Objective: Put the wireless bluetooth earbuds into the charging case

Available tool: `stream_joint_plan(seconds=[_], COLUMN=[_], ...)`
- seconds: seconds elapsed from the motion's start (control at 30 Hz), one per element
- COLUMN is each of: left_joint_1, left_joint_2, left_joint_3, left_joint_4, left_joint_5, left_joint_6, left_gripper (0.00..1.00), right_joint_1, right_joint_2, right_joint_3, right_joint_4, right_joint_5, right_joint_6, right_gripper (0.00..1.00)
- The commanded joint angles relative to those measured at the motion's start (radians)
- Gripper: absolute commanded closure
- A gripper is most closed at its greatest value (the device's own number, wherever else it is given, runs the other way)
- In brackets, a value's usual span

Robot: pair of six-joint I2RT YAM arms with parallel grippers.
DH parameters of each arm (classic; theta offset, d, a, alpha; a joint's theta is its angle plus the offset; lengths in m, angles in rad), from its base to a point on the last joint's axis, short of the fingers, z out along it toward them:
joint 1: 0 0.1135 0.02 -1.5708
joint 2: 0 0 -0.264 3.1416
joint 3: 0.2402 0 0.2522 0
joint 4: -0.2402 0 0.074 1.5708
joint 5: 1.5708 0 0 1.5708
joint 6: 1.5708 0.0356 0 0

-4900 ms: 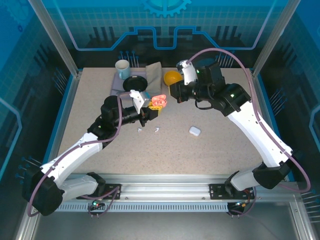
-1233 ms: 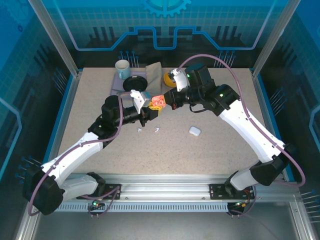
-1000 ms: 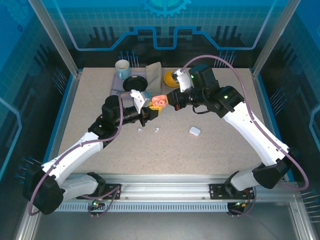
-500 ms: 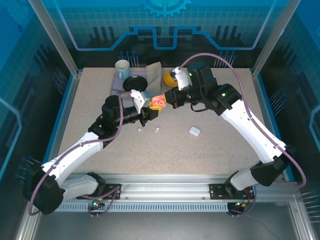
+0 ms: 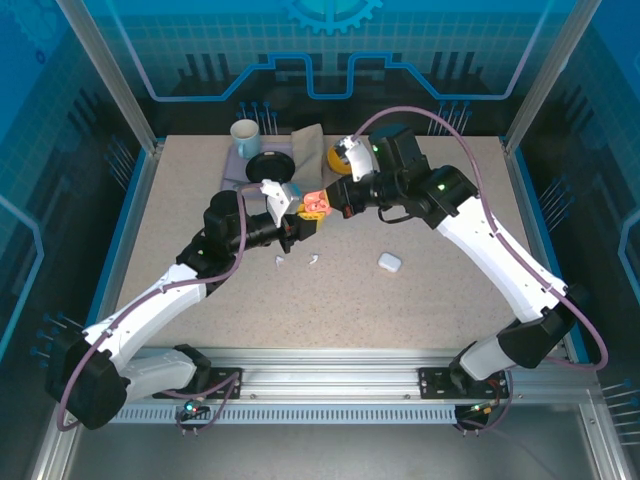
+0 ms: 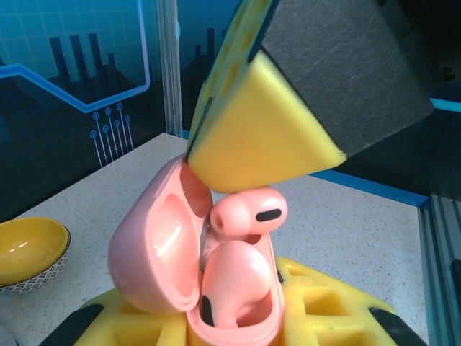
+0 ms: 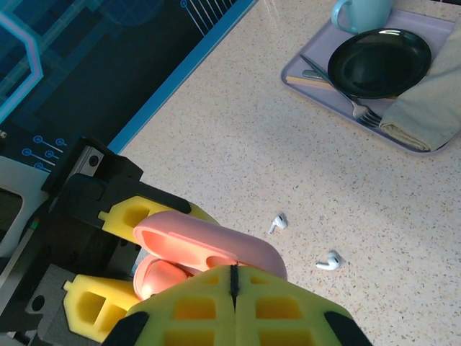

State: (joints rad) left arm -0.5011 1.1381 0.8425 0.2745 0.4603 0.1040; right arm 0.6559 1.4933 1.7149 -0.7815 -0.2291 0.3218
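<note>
Left wrist view: the left gripper [image 6: 230,322] clamps the open pink charging case [image 6: 155,252] above the table [image 7: 374,173], nearer its far edge, with a seated earbud [image 6: 232,288] and a second earbud [image 6: 248,210] only half in its slot. The right gripper [image 7: 233,282], closed and empty, touches it from above; an off-centre push could probably tip it out.

Mid-table, the open case [image 5: 315,204] sits in the left gripper [image 5: 303,218], with the right gripper [image 5: 338,200] just right of it and above. One earbud [image 6: 234,288] lies in the case; a second earbud [image 6: 248,211] sits over it, seemingly touching the right gripper's pad. On the table [image 5: 420,320], in front of the left gripper, lie a third earbud [image 5: 281,261] and a fourth earbud [image 5: 313,260], with the shut case [image 5: 389,262] to their right. At the back left, a tray [image 7: 302,79] holds a cup [image 5: 245,133], plate [image 5: 269,165], fork [image 7: 338,101] and cloth [image 5: 308,145]; a bowl [image 5: 343,155] stands to its right.
</note>
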Motion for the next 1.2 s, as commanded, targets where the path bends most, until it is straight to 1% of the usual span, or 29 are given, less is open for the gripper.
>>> stream_joint_plan(seconds=[0.0,0.13,0.3,0.5,0.6,0.77,0.97,1.07,1.17], left_joint_1=[0.004,0.004,0.005,0.005,0.005,0.005,0.003,0.004,0.004], left_joint_2=[-0.004,-0.007,-0.009,-0.008,-0.007,-0.011,-0.010,-0.011,-0.009], left_joint_3=[0.023,0.023,0.020,0.020,0.024,0.027,0.032,0.031,0.029], left_joint_4=[0.026,0.022,0.026,0.023,0.023,0.014,0.011,0.017,0.020], left_joint_5=[-0.002,-0.003,-0.001,0.006,0.014,0.026,0.033,0.031,0.016], left_joint_6=[0.003,0.005,0.003,0.003,0.004,0.006,0.002,-0.001,0.000], left_gripper=[1.00,1.00,1.00,1.00,1.00,1.00,1.00,1.00,1.00], right_joint_1=[-0.001,-0.005,-0.011,-0.023,-0.032,-0.030,-0.029,-0.027,-0.021], right_joint_2=[-0.047,-0.061,-0.075,-0.066,0.001,0.157,0.324,0.385,0.417], right_joint_3=[-0.014,-0.023,-0.024,0.027,0.128,0.344,0.557,0.630,0.668], right_joint_4=[-0.037,-0.042,-0.009,0.009,-0.046,-0.164,-0.292,-0.350,-0.396], right_joint_5=[-0.015,-0.011,-0.005,0.060,0.082,0.095,0.101,0.080,0.061], right_joint_6=[-0.019,-0.024,-0.002,0.040,0.041,0.018,-0.009,-0.021,-0.035], right_gripper=[0.97,0.97,0.96,0.92,0.88,0.82,0.80,0.80,0.81])
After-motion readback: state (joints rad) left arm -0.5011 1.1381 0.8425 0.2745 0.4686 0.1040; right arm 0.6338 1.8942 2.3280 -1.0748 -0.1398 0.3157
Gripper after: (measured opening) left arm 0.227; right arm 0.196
